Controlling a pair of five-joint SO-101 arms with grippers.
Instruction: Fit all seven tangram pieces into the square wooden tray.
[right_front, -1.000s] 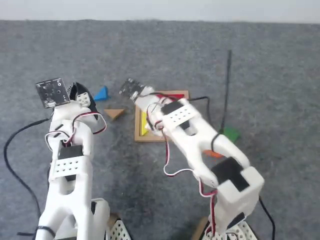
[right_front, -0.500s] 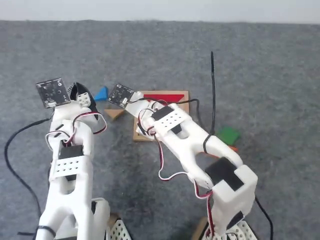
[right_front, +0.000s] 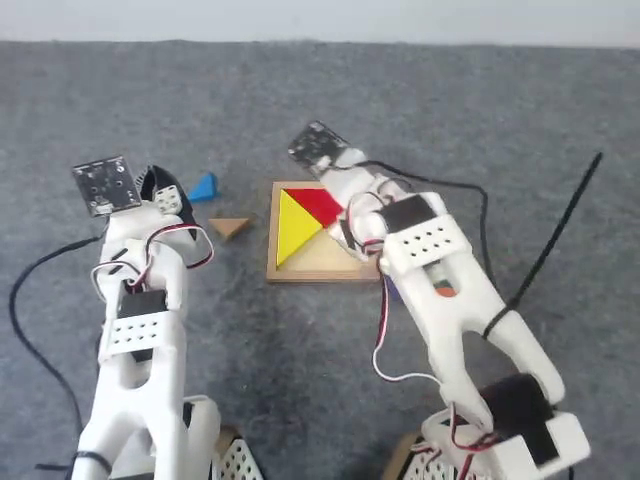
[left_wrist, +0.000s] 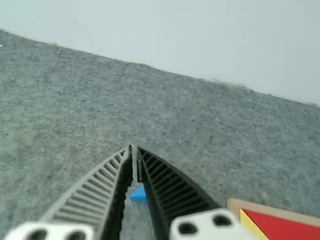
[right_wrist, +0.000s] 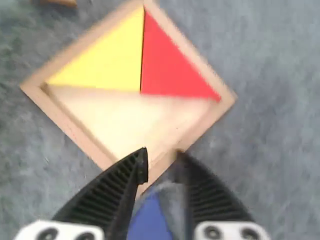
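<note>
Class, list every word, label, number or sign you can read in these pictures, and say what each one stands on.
None can be read.
The wooden tray, the yellow triangle, the red triangle and the small blue piece are all plain, with no lettering.
The square board on the left arm's wrist carries marks too small to read.

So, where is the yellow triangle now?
In the high view, the yellow triangle lies inside the wooden tray, on its left side, against the red triangle.
</note>
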